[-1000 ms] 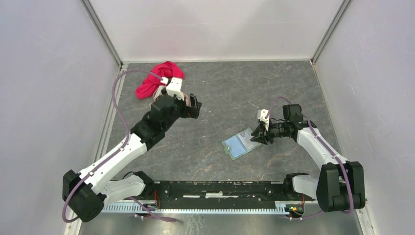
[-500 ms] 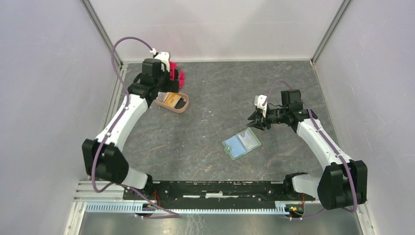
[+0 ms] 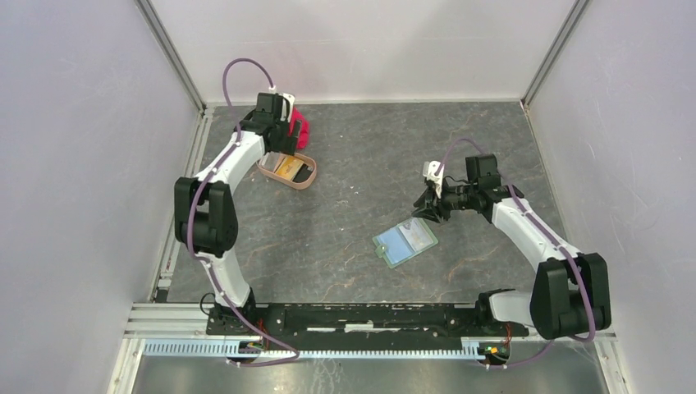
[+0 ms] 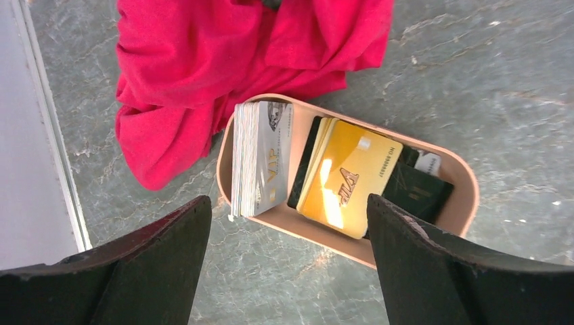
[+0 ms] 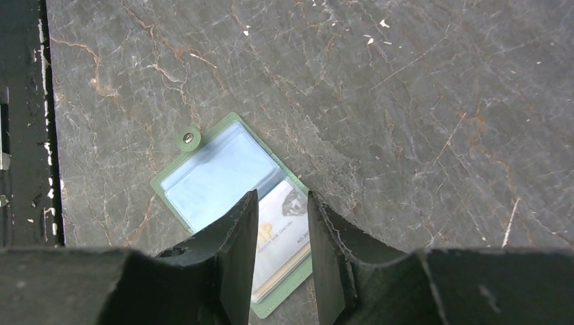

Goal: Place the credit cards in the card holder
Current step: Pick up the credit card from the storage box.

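The credit cards lie in a pinkish-tan oval tray (image 4: 338,238) (image 3: 308,182): a silvery-white stack (image 4: 262,157), orange-gold ones (image 4: 348,177) and dark ones (image 4: 414,191). My left gripper (image 4: 290,203) (image 3: 281,149) hovers well above the tray, jaws wide open and empty. The sage-green card holder (image 5: 216,169) (image 3: 405,242) lies open flat mid-table, with a silvery card (image 5: 283,227) in one clear pocket. My right gripper (image 5: 282,196) (image 3: 424,205) hangs above the holder's far edge, its fingers a narrow gap apart with nothing between them.
A crumpled red cloth (image 4: 223,68) (image 3: 299,127) lies against the tray's far side, near the back-left corner. White walls enclose the table on three sides, with a metal rail (image 4: 51,135) along the left edge.
My left arm has swung from the table's middle to the back left, over the tray. My right gripper has drawn back from the card holder a little.
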### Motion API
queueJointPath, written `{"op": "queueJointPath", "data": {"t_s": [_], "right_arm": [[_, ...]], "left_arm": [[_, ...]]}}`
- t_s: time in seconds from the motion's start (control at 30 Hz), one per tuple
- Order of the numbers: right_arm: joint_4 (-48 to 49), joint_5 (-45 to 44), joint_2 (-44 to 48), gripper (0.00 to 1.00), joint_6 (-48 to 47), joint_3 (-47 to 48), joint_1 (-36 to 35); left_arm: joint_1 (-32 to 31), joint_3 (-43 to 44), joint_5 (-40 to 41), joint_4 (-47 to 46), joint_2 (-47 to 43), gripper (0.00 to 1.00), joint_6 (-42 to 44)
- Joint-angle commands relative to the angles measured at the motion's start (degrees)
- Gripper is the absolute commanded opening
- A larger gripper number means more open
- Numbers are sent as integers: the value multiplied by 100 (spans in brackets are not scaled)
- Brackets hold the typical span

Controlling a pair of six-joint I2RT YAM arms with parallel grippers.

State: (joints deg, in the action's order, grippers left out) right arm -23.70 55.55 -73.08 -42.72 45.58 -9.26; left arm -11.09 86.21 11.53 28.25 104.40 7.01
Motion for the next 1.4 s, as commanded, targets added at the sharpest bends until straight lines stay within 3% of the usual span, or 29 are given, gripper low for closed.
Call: {"op": "queueJointPath", "data": {"t_s": [0.0,0.2,0.37,1.37], "right_arm": [[-30,8,-156,39,-65,53,-15],[-102,77,-270,39,-74,78,-24],[-161,70,-359,39,-105,91,-21],[-249,88,-439,38,-140,126,-18]], "left_arm": [[81,272,433,-98,388,90,564],[190,152,629,-498,681,86,666],[269,163,703,-552,942,77,670],[503,205,677,-567,1124,61,550]]}}
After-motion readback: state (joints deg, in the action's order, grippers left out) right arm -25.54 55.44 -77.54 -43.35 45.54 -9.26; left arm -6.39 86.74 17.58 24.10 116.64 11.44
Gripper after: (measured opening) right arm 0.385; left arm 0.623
